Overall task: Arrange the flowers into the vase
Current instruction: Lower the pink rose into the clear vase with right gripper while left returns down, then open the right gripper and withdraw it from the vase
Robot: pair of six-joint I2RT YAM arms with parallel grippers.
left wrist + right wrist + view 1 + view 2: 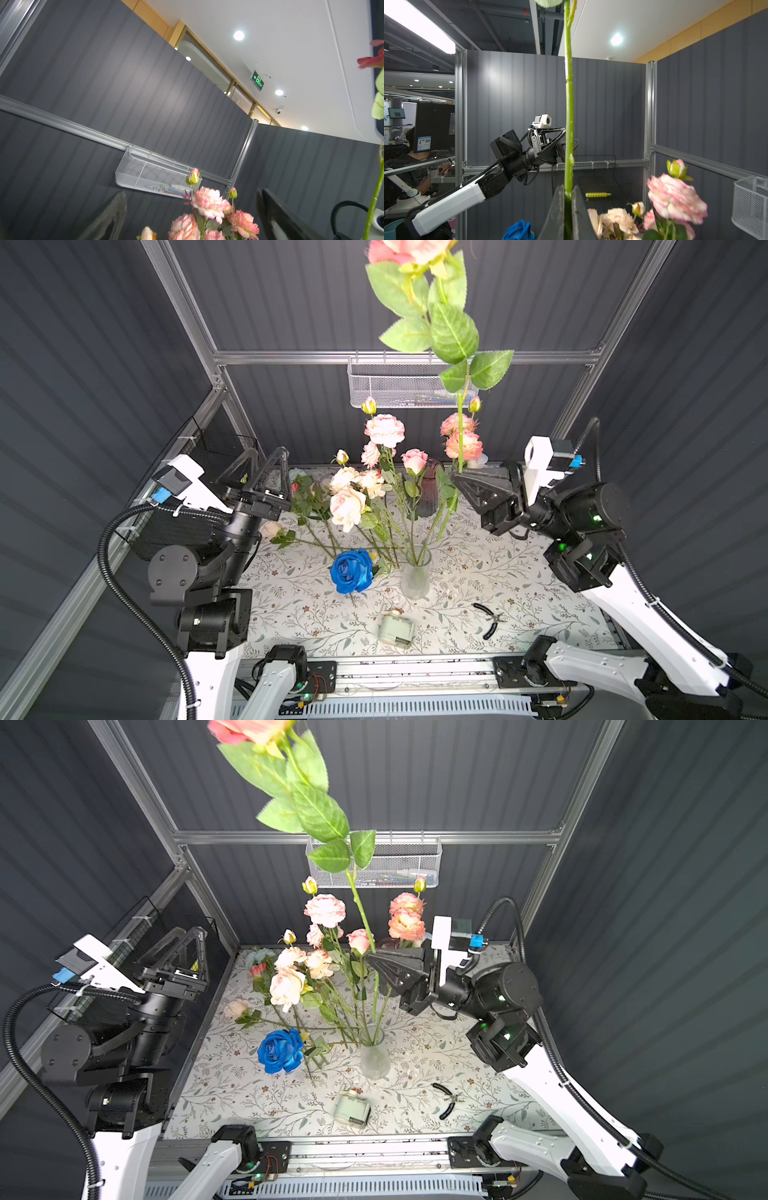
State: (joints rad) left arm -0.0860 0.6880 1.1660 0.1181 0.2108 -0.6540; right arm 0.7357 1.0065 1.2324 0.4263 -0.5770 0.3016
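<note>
We see many flowers (384, 429) in the vase (415, 578). At one o'clock from it, our right gripper (457, 476) is clamped on a pink rose (454, 333) by its stem. Our left gripper (266, 452), jaws apart, is at ten o'clock. A cream rose (270, 528) lies on the table (519, 572), not yet put in.

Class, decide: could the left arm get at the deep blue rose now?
Probably yes: the left pincer is open and empty, and the blue rose sits uncovered on its side of the vase.
</note>
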